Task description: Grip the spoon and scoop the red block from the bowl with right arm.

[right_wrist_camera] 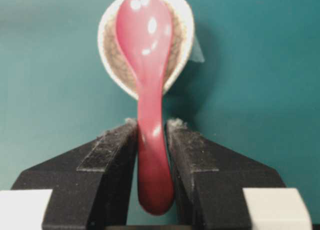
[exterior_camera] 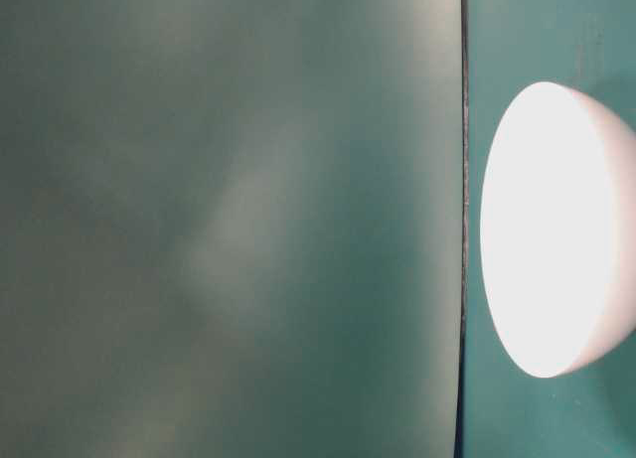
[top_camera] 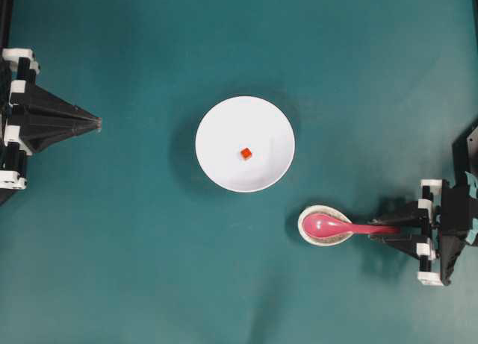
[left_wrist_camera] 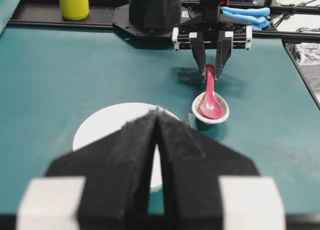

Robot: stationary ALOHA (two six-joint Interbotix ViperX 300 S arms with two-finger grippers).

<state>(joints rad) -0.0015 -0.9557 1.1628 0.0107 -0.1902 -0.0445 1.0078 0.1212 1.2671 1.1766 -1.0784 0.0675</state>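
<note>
The pink spoon (top_camera: 328,225) (right_wrist_camera: 145,35) lies with its oval end in a small speckled dish (top_camera: 302,232) and its handle pointing right. My right gripper (top_camera: 381,230) (right_wrist_camera: 152,125) is shut on the handle, one black pad against each side near its end. The spoon still rests in the dish. The white bowl (top_camera: 216,113) (exterior_camera: 556,229) stands mid-table, up and to the left of the spoon. The tiny red block (top_camera: 246,154) lies near the bowl's middle. My left gripper (top_camera: 98,122) (left_wrist_camera: 157,113) is shut and empty at the far left, pointing at the bowl.
The speckled dish (right_wrist_camera: 107,50) sits just right of and below the bowl. A yellow cup (left_wrist_camera: 73,3) and blue-wrapped parts (left_wrist_camera: 245,13) stand on the black rail behind the right arm. Teal mat covers the table.
</note>
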